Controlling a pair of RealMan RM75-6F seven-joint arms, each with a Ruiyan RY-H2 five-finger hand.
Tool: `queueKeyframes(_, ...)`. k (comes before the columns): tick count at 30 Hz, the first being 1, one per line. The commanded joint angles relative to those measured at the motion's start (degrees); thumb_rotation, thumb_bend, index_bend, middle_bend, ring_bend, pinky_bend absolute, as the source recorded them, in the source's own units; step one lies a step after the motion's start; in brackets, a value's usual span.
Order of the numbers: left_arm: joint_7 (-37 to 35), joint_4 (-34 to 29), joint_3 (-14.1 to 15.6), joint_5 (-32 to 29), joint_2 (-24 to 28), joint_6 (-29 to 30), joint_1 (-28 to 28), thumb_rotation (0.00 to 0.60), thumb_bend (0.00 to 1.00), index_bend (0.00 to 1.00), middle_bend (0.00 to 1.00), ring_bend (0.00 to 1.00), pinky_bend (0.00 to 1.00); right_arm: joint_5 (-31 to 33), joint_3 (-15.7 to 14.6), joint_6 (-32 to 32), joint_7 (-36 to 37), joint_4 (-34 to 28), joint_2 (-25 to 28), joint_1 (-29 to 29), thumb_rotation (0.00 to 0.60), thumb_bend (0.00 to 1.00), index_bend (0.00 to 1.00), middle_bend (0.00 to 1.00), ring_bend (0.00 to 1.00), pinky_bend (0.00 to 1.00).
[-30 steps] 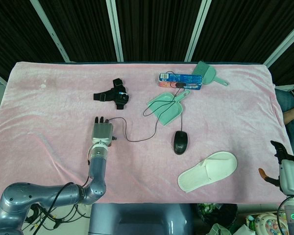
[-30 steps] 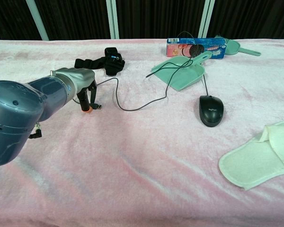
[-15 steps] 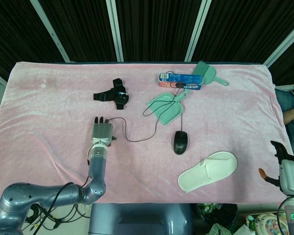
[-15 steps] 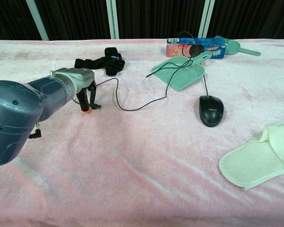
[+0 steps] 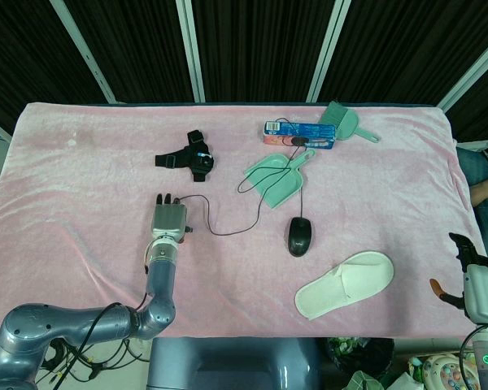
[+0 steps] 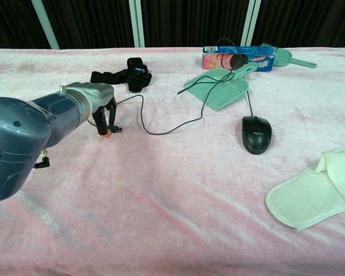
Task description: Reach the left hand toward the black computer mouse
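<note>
From the head view alone the right hand (image 5: 478,286) shows, off the worktop's (image 5: 81,187) right front corner, well apart from the black computer mouse (image 5: 299,236), its dark fingers (image 5: 459,246) apart around nothing; the chest view leaves it out entirely. That lower view gives what the top one cannot: the left hand (image 6: 104,109) hangs with dark fingers (image 6: 111,118) pointing down at the pink cloth, spread narrowly and holding nothing, one orange tip close to the surface, though whether it touches is not clear. Seen from above, this hand lies well left of the mouse, wrist toward the front edge, forearm running back to the near-left corner. The mouse rests near the middle of the worktop, right of centre, and its thin cable (image 5: 228,230) loops leftward to the left hand. Cloth crossed by the cable lies between hand and mouse. Just behind the mouse sits a green dustpan (image 5: 278,179); a white slipper (image 5: 344,283) lies in front and to the right of the mouse near the front edge. A black strap (image 5: 187,158) lies behind and left of the mouse.
</note>
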Motion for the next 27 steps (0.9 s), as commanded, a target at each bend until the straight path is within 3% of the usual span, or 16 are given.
queueKeyframes(1, -0.02, -0.05, -0.03, 0.02, -0.01, -0.01, 0.02, 0.6, 0.38, 0.58, 0.19, 0.03, 0.02, -1.33, -0.21, 0.57, -0.54, 0.5, -0.02, 0.11, 0.6, 0.16, 0.14, 0.13, 0.33, 0.28)
queueKeyframes(17, -1.33, -3.1, -1.06, -0.27, 1.48, -0.58, 0.84, 0.6, 0.38, 0.59, 0.19, 0.03, 0.0, -3.0, -0.82, 0.96, -0.61, 1.63, -0.35, 0.13, 0.6, 0.16, 0.14, 0.13, 0.33, 0.27)
queueKeyframes(20, -3.13, -6.09, -1.71, -0.19, 3.2, -2.05, 1.69, 0.6, 0.38, 0.59, 0.18, 0.02, 0.0, -2.59, -0.74, 0.87, -0.47, 1.55, -0.36, 0.07, 0.6, 0.16, 0.14, 0.13, 0.33, 0.27)
queueKeyframes(27, -13.34, -15.58, -2.54, 6.98, 9.23, -5.42, 5.49, 0.6, 0.39, 0.59, 0.18, 0.01, 0.0, -1.94, -0.55, 0.71, -0.74, 1.31, -0.39, 0.08, 0.6, 0.16, 0.14, 0.13, 0.33, 0.27)
